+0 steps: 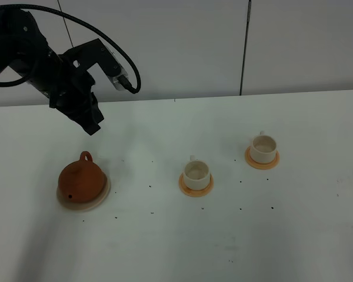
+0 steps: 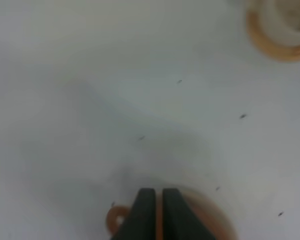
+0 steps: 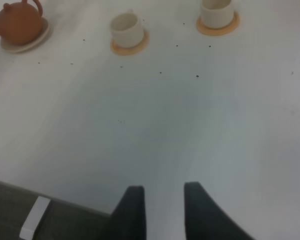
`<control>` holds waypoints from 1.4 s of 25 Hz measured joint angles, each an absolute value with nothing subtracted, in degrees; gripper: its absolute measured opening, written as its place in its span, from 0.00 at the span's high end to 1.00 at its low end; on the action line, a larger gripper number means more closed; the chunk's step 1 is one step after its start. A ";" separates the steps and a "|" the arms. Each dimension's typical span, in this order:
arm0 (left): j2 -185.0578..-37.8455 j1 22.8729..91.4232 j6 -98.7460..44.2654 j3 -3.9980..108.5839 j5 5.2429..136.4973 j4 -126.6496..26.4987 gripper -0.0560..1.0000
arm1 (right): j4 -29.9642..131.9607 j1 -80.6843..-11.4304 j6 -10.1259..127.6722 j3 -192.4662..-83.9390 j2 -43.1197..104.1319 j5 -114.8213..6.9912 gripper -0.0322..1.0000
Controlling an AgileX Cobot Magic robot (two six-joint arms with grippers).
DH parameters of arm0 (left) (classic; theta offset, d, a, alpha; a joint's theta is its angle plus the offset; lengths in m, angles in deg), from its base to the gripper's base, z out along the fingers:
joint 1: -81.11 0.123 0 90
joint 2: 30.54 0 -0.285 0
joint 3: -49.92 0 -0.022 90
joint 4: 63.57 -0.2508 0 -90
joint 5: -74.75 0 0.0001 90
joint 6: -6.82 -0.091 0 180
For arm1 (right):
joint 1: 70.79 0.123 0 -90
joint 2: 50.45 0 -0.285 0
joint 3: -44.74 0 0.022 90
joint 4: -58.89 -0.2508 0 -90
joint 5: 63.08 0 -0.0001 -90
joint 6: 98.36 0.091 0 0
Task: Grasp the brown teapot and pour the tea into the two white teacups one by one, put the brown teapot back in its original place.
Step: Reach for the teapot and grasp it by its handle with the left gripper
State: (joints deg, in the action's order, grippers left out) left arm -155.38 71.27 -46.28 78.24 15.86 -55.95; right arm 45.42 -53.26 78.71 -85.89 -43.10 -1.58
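Note:
The brown teapot (image 1: 80,181) sits on its cream saucer (image 1: 100,201) at the left of the table, handle toward the back. My left gripper (image 1: 92,125) hangs above and just behind it, apart from it. In the left wrist view that gripper (image 2: 156,200) is shut with nothing held, and the blurred teapot handle (image 2: 115,220) lies beneath it. The two white teacups (image 1: 196,172) (image 1: 263,147) stand upright on orange coasters. My right gripper (image 3: 162,210) is open and empty near the table's front edge, far from the teapot (image 3: 20,22) and the cups (image 3: 126,28) (image 3: 217,12).
Small dark specks dot the white table (image 1: 223,235). A white wall (image 1: 194,47) rises behind the table. The right wrist view shows the table's front edge and dark floor (image 3: 10,205) below it, with a small white object (image 3: 34,217) there.

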 joint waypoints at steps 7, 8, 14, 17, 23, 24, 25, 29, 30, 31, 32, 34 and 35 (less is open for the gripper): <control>-158.79 71.27 -44.50 78.24 18.21 -60.22 0.85 | 45.42 -53.26 78.71 -85.89 -43.10 -1.58 0.77; -159.41 71.27 -44.21 78.24 19.10 -60.22 0.85 | 45.42 -53.26 78.71 -85.89 -43.10 -1.58 0.77; -162.89 70.91 -42.39 78.24 24.00 -60.47 0.85 | 45.42 -53.26 78.71 -85.89 -43.10 -1.58 0.77; -164.10 70.47 -42.27 78.24 24.69 -60.55 0.85 | 45.42 -53.26 78.71 -85.89 -43.10 -1.58 0.76; -165.48 70.40 -42.27 78.24 24.28 -61.42 0.84 | 45.42 -53.26 78.71 -85.89 -43.10 -1.58 0.75; -165.63 70.40 -42.27 78.24 23.91 -61.82 0.84 | 45.42 -53.26 78.71 -85.89 -43.10 -1.58 0.75; -165.70 70.40 -42.27 78.24 23.38 -62.26 0.84 | 45.42 -53.26 78.71 -85.89 -43.10 -1.58 0.75; -165.91 70.40 -42.27 78.24 21.58 -64.42 0.84 | 45.42 -53.26 78.71 -85.89 -43.10 -1.58 0.75; -165.96 70.40 -42.27 78.24 21.29 -64.78 0.84 | 45.42 -53.26 78.71 -85.89 -43.10 -1.58 0.74; -165.98 70.40 -42.27 78.24 21.11 -65.04 0.84 | 45.42 -53.26 78.71 -85.89 -43.10 -1.58 0.74; -166.02 70.40 -42.27 78.24 20.96 -65.24 0.84 | 45.42 -53.26 78.71 -85.89 -43.10 -1.58 0.74; -166.02 70.40 -42.27 78.24 20.93 -65.88 0.84 | 45.42 -53.26 78.71 -85.89 -43.10 -1.58 0.74; -166.02 70.40 -42.27 78.24 20.93 -66.26 0.84 | 45.42 -53.26 78.71 -85.89 -43.10 -1.58 0.74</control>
State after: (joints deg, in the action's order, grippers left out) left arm -166.02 70.40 -42.27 78.24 20.93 -66.26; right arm 45.42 -53.26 78.71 -85.89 -43.10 -1.58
